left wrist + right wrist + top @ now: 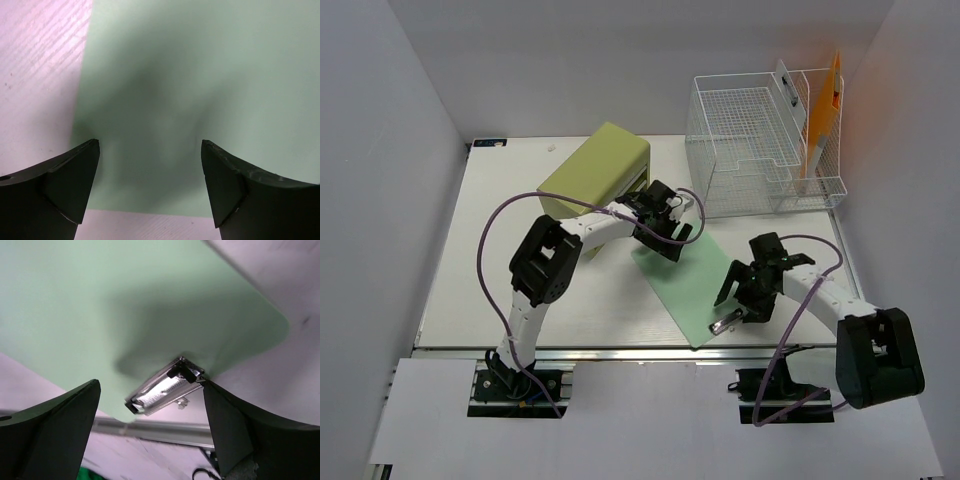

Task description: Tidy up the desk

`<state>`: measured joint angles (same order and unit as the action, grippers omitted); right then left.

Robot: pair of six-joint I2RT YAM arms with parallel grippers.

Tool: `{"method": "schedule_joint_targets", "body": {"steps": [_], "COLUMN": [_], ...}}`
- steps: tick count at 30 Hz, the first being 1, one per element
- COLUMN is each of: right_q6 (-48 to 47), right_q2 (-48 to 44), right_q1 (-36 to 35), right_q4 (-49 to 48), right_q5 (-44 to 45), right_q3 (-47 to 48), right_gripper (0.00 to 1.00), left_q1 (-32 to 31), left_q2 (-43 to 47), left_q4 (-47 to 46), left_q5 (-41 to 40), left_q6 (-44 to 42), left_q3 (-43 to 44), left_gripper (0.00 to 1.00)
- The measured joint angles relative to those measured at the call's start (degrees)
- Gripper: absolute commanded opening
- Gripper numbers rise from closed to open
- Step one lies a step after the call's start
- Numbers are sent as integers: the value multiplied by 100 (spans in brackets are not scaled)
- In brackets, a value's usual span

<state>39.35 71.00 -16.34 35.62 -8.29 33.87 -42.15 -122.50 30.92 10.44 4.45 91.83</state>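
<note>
Two jaw sets stand spread and empty: the left gripper (150, 150) hovers over the pale green flat sheet (200, 75) beneath it on the large white desk (490, 270), while the right gripper (150, 384) straddles a silver metal clip (162, 390), probably for pickup.

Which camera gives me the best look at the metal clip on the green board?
Right wrist: the clip sits large and close at the board's edge. Top external shows it only as a small glint by the right gripper. Left wrist shows just green board, no clip.
</note>
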Motion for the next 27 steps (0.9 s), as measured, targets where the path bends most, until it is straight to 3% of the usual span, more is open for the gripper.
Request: {"method": "schedule_joint_targets", "body": {"steps": [7,14,18,20,27], "right_q6": [-101,-505,-831,-962,-1298], "right_q2": [256,896,892,796,380], "right_q1": [785,1438,1569,1567,1561], "right_q4": [-831,-1646,-1567,-1462,-1318], "right_q5": [2,-44,-35,-17,-98], "right_q3": [131,564,671,678,590], "right_gripper": [87,88,89,89,89], "left_q1": [4,2,2,0,-7], "left_q2": [332,647,841,874,1049], "left_q4": [-13,118,442,647,796], "left_q5": [15,393,463,345,-157], "left_q6": [293,636,807,883,1093], "left_q3": [-501,-938,-1126,-1051,-398], "left_gripper": [81,77,87,98,98]}}
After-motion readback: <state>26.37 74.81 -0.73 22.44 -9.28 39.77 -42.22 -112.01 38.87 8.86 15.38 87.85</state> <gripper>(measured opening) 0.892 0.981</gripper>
